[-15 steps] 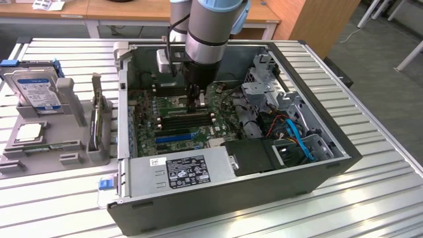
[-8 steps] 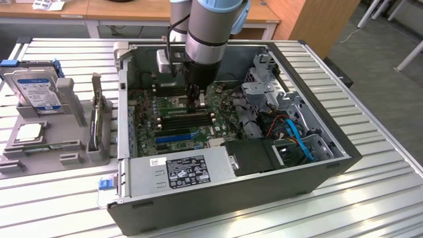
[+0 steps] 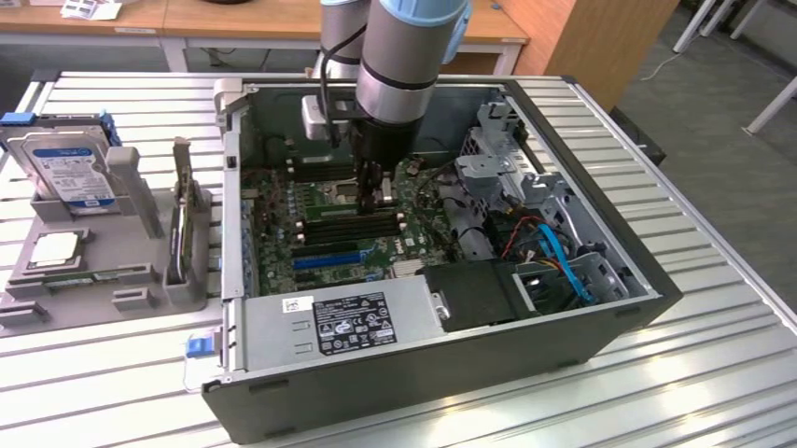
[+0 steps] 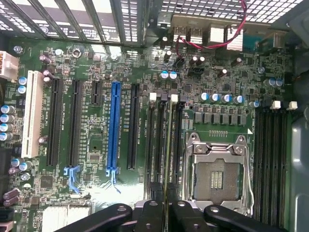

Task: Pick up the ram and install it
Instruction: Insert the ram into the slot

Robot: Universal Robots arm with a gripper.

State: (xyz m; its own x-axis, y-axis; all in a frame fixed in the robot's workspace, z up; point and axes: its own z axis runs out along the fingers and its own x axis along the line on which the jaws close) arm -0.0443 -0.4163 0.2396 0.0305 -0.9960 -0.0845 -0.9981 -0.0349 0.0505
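**Desk:** How far along is the job judged to be?

**Photo:** The pick-up is done. The ram (image 4: pixel 168 145), a thin green strip seen edge-on, is clamped between the black fingers of the gripper (image 4: pixel 168 209). It is held in line with the black memory slots (image 4: pixel 157 140), just beside the socket (image 4: pixel 217 179). Whether it is touching a slot cannot be told, so the install is taken as unfinished.

**Desk:** And what is noted of materials and shapes?

**Photo:** A glossy green motherboard (image 4: pixel 96 142) is seen, studded with round capacitors. Long plastic slots are laid in parallel, one of them blue (image 4: pixel 115 125). The socket is a square steel frame, left empty. In the exterior view, a dark sheet-metal case (image 3: pixel 412 392) is set on a ribbed metal table (image 3: pixel 697 373). The arm (image 3: pixel 396 84) is shown at centre frame, inside the case. At the exterior view's left, a drive (image 3: pixel 69 173) is carried upright in a grey moulded tray (image 3: pixel 125 177).
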